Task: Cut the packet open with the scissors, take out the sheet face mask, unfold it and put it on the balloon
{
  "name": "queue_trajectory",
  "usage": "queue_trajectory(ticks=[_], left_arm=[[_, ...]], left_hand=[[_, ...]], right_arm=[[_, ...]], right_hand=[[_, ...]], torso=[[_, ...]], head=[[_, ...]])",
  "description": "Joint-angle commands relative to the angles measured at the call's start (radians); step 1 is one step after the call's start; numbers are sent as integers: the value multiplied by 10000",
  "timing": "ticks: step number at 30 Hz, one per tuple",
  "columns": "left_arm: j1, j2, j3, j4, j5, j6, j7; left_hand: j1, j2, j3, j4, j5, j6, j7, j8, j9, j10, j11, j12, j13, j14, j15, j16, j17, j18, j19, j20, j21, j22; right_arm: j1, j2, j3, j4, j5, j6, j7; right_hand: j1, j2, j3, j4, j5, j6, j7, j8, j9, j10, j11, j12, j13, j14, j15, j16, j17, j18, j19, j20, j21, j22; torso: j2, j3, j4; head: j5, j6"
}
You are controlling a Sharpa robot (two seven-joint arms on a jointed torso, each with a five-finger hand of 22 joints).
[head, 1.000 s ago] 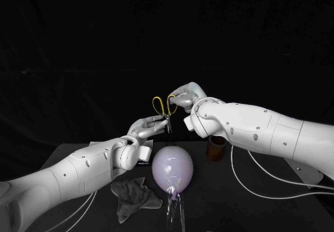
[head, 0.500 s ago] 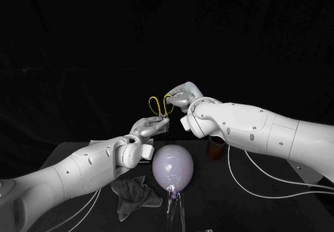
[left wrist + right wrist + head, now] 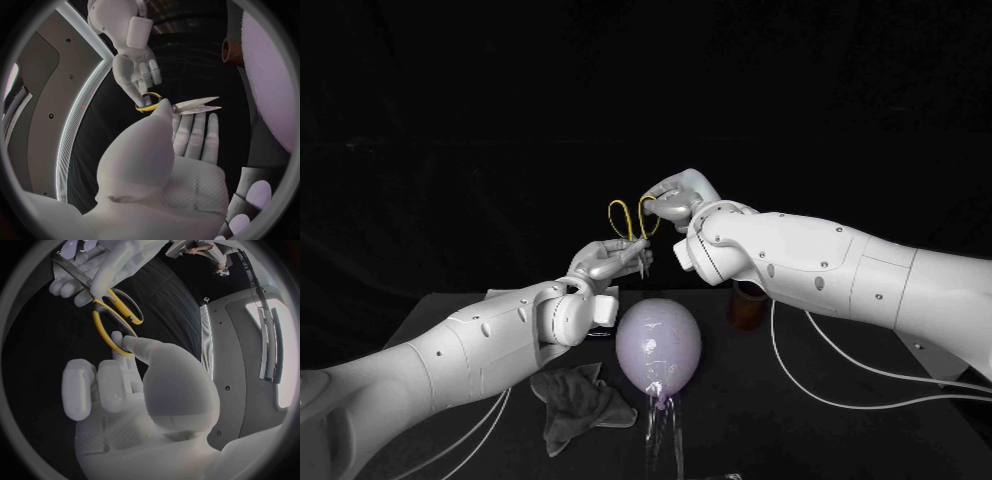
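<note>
**Inspector:** While both hands are raised above the worktop (image 3: 762, 440), what is the position, left to right?

**Assessor:** A crumpled grey cloth (image 3: 581, 405) lies on the worktop at the left, just beside the balloon. I cannot tell whether it is the mask. Above it, the left hand (image 3: 607, 262) is closing on the blades of the yellow-handled scissors (image 3: 635, 220). These stand handles uppermost in the air between the two hands. The pale purple balloon (image 3: 658, 347) lies on the worktop below them, untouched and with nothing on it. The right hand (image 3: 678, 197) meets the scissors from the other side, thumb and one finger pinched on a yellow loop. A brown container (image 3: 747, 305) stands behind the balloon to the right, partly hidden by the right arm.

**Inspector:** Step in hand?

**Assessor:** By my reading, a handover: the scissors go from a loop grip in the right hand to a blade grip in the left hand.

**Inspector:** Requirements for doing it properly?

**Assessor:**
- The right hand holds steady until the left thumb and fingers have closed on the blades.
- The blades should face the left hand squarely, as a twisted pair will seat badly.
- Release the loop only once the left hand bears the weight.
- Draw the right hand clear of the loop, never across the edge.
- Risk noted: dropped scissors would fall point-first towards the balloon.
</note>
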Motion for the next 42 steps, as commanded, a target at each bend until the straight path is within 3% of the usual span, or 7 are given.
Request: queue_trajectory(ticks=[1, 17, 22, 25, 33, 38, 42], left_arm=[[17, 0, 16, 15, 172, 307, 277], [18, 6, 16, 17, 177, 237, 284], [18, -28, 16, 40, 177, 195, 266], [18, -60, 17, 41, 175, 170, 235], [20, -153, 17, -37, -17, 10, -9], [23, -181, 16, -311, -680, 36, -274], [27, -205, 15, -568, -1169, 152, -478]], left_hand=[[56, 172, 128, -4, 27, 107, -34, 77, 46, 147, -41, 2, -33, 98, -17, 70, 18, 155, 111, -13, 43, 4], [592, 382, 1388, -35, 26, 628, -317, 611, 457, 1146, -517, -205, -76, 816, -262, 262, 165, 172, 378, -194, 38, 10], [410, 228, 1899, 9, 28, 568, -328, 755, 669, 1311, -535, -375, -85, 900, -274, 212, 194, 169, 458, -210, 28, 16], [274, 85, 2243, -7, 20, 512, -315, 845, 813, 1408, -535, -481, -82, 943, -286, 173, 215, 169, 515, -211, 21, 19], [-49, -254, 3029, -50, 24, 429, -226, 1064, 1158, 1677, -473, -622, -67, 1103, -346, 131, 292, 166, 975, -151, 111, 64], [-222, -469, 3438, -95, 26, 428, -161, 1182, 1343, 1851, -460, -644, -60, 1224, -406, 134, 349, 141, 1213, -1, 181, 81], [-296, -556, 3610, -127, 24, 421, -154, 1222, 1417, 1898, -470, -660, -61, 1257, -438, 126, 370, 112, 1284, 41, 203, 83]], right_arm=[[3, 18, 12, -39, -181, 11, 82], [-47, 7, 10, -161, -193, 292, -15], [-71, -5, 5, -305, -237, 797, 43], [-77, -49, -4, -420, -229, 1167, 238], [-85, -396, -56, -494, -73, 2377, 1242], [-79, -685, -109, -542, -291, 3236, 1765], [-67, -897, -133, -572, -599, 3470, 2067]], right_hand=[[-2, 51, 37, 4, 68, -51, 6, 23, 21, 427, -368, 41, 1, 198, -71, -6, 1, 59, -61, -18, -11, 219], [-42, 37, 45, -5, 72, -70, 11, 41, 50, 419, -363, 24, 6, 197, -69, -9, -18, 73, -100, -18, -42, 167], [-305, -112, -129, -51, -99, -510, 215, -83, 151, -251, -185, -170, -135, -243, 98, -805, -1448, 408, -1212, 86, -982, -1316], [-883, -682, -673, 181, -89, -1203, 698, -673, -22, -1662, 181, -131, -595, -2502, 569, -3930, -5187, 1269, -4899, 420, -4570, -5777], [-879, -1015, -1925, 221, -195, -1946, 1037, -1587, -404, -2962, 947, -132, -672, -6724, 1720, -8893, -7541, 1002, -7653, 1491, -9305, -8636], [-887, -1006, -3113, 364, -473, -2772, 519, -2152, -655, -4555, 1618, -135, -673, -8856, 2483, -9902, -8249, 676, -9438, 1999, -11545, -10031], [-742, -897, -3796, 414, -560, -3484, 328, -2437, -971, -4999, 1613, -126, -672, -9276, 2602, -9952, -8432, 598, -10001, 2002, -12232, -10624]], torso=[[0, 4, -1], [6, 6, -4], [0, 4, -3], [-1, -1, -3], [6, 2, -5], [1, 12, -25], [5, 19, -15]], head=[[13, 11], [78, 9], [82, 9], [97, 3], [135, 24], [193, 41], [211, 58]])
